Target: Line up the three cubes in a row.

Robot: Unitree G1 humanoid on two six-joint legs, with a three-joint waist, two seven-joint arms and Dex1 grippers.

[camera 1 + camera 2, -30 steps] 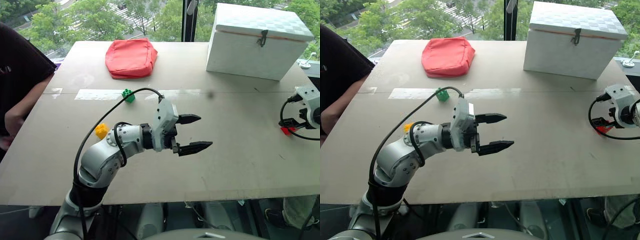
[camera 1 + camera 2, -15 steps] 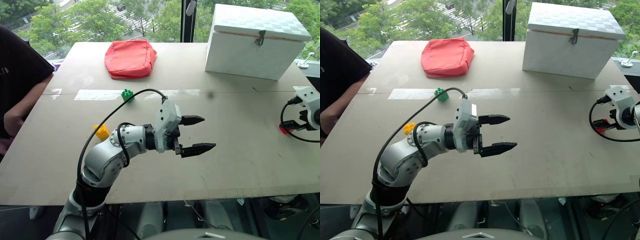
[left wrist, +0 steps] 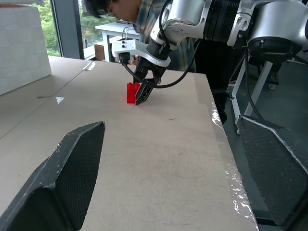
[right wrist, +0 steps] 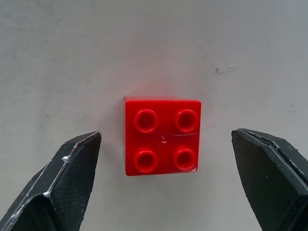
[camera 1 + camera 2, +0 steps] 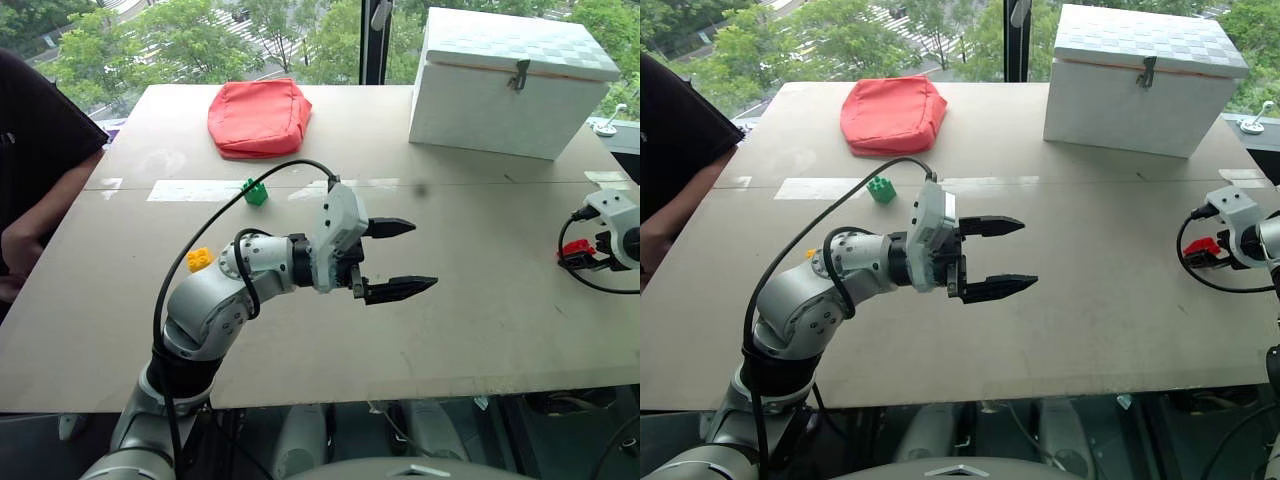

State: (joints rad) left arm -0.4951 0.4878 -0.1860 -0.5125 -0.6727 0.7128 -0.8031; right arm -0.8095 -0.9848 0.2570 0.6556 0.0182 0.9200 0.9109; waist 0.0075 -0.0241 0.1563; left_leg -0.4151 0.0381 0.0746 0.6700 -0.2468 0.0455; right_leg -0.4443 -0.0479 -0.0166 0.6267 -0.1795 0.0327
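Red cube (image 4: pixel 162 136): it is sitting studs-up on the bare table (image 5: pixel 480 300) at the right edge, far from the other two cubes.
Right gripper (image 4: pixel 163 187): it is hanging straight over the red cube with its fingers spread wide and nothing between them; in the right wrist view the cube is lying in the middle of the gap, one finger on either side and neither touching it.
Key relation: the red cube is lying directly below the open fingers, its flat sides facing them, so a plain drop and squeeze looks like the coming move. The block is square from above, so it has no long axis to line up with.
Height: in the left wrist view the fingertips seem to be down beside the block near the tabletop, though from that angle I cannot tell whether they are resting on the table.
Nearer arm: the right one by far; the red cube is lying well away from the left gripper.
Left gripper (image 5: pixel 398 258): it is hovering level over the middle of the table, pointing toward the right side, fingers apart and empty.
Green cube (image 5: pixel 256 191): it is standing on the left half of the table, beside a strip of clear tape and in front of the red pouch (image 5: pixel 260 116).
Yellow cube (image 5: pixel 199 259): it is sitting nearer the front edge, partly hidden behind the left arm.
Progress: the three cubes are lying scattered, so the row is not yet started.
Other things: a white box (image 5: pixel 515 80) is standing at the far right; a person's arm (image 5: pixel 35 215) is resting at the left edge.
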